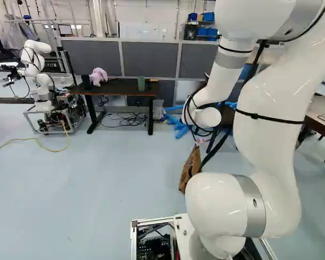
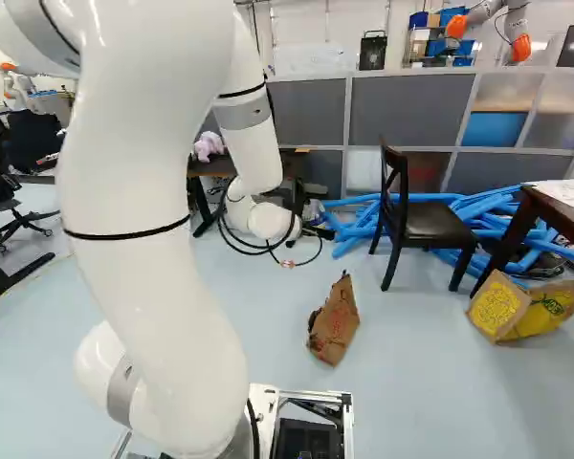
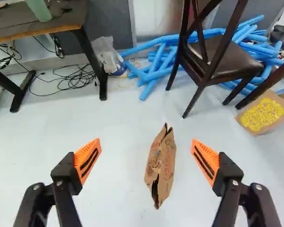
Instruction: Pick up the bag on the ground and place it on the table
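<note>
The gripper (image 3: 146,141) is holding its fingers wide. The bag (image 3: 164,163) is calling for a low, centred, straddling approach.

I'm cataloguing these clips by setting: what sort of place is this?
Probably a robotics lab or workshop: another white robot arm stands on a wheeled frame, cables lie under a desk, and grey partitions line the room.

Glossy white arm (image 1: 268,146), grey joint bands (image 1: 252,206), black straps (image 2: 124,235), looping black cables (image 2: 223,222), black fingers (image 3: 66,176), slotted orange pads (image 3: 88,160)
</note>
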`<state>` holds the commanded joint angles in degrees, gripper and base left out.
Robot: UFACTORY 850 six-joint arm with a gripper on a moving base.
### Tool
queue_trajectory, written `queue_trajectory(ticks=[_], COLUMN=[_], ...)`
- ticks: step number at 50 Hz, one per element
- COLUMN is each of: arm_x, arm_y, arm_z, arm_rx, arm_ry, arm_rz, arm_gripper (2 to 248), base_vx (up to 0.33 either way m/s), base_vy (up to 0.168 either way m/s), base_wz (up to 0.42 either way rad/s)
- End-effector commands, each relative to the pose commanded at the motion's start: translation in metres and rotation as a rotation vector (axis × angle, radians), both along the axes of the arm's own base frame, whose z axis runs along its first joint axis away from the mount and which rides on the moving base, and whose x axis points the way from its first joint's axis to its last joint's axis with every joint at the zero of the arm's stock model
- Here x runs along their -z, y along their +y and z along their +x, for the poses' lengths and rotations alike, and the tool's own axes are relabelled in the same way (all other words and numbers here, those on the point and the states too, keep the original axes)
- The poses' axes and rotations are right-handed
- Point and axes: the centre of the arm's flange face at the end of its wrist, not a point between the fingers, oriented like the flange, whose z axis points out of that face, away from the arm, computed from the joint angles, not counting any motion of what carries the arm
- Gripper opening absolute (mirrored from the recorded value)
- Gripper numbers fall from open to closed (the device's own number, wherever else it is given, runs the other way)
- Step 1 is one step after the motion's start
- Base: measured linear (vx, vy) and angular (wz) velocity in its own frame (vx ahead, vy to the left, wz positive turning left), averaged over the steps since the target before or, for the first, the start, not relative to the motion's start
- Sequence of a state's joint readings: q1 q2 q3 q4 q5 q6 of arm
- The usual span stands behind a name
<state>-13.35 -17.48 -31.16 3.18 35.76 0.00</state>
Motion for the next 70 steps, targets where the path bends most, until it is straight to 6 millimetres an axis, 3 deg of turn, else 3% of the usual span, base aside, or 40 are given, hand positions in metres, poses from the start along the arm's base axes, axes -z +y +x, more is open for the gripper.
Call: queue_trajectory(ticks=[44,70], arm_x=[0.073,0.118], arm_y=[-0.026,-0.049], arm_z=[0.082,0.115], arm_rx=[0.012,0.048], arm_ry=[0.194,0.296], arm_rz=[0.057,0.097], arm_gripper=[247,247], base_vx=[0.000,0.000], base_vy=[0.000,0.000], base_wz=[0.000,0.000])
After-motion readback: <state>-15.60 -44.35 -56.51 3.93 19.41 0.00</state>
